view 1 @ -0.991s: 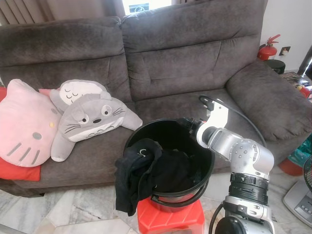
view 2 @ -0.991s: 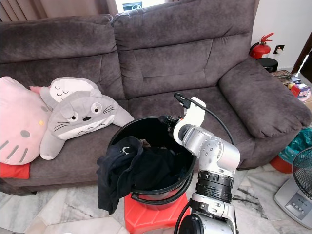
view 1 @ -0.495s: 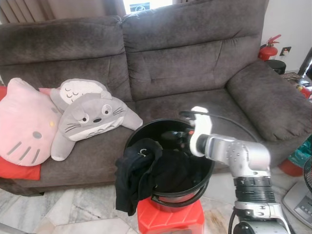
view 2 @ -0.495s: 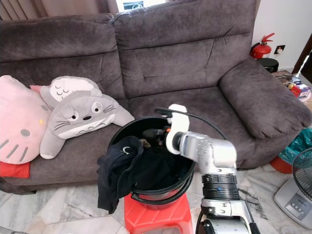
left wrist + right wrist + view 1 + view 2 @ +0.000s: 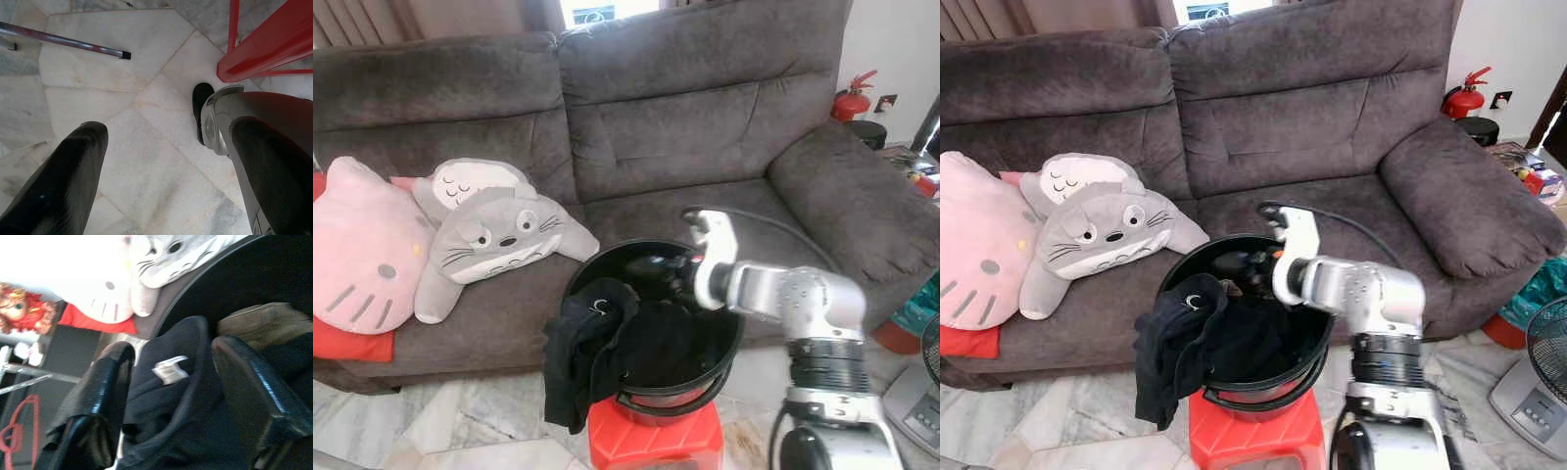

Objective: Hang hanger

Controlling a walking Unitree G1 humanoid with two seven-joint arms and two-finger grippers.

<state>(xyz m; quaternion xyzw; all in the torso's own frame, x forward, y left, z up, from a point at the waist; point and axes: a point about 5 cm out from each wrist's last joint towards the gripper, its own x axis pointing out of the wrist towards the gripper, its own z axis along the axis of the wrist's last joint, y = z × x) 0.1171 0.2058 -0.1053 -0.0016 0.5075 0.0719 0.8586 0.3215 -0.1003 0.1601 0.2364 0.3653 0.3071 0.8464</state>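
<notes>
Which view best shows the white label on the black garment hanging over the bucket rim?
The right wrist view: the white label sits large between the open right gripper's fingers, on the black garment. Both eye views show it as a tiny pale mark; the left wrist view faces the floor.

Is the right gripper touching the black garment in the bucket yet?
Cannot tell. In the right wrist view the right gripper is open, its fingers straddling the black garment, but no gap or contact is plain. The eye views hide the tips inside the bucket.
</notes>
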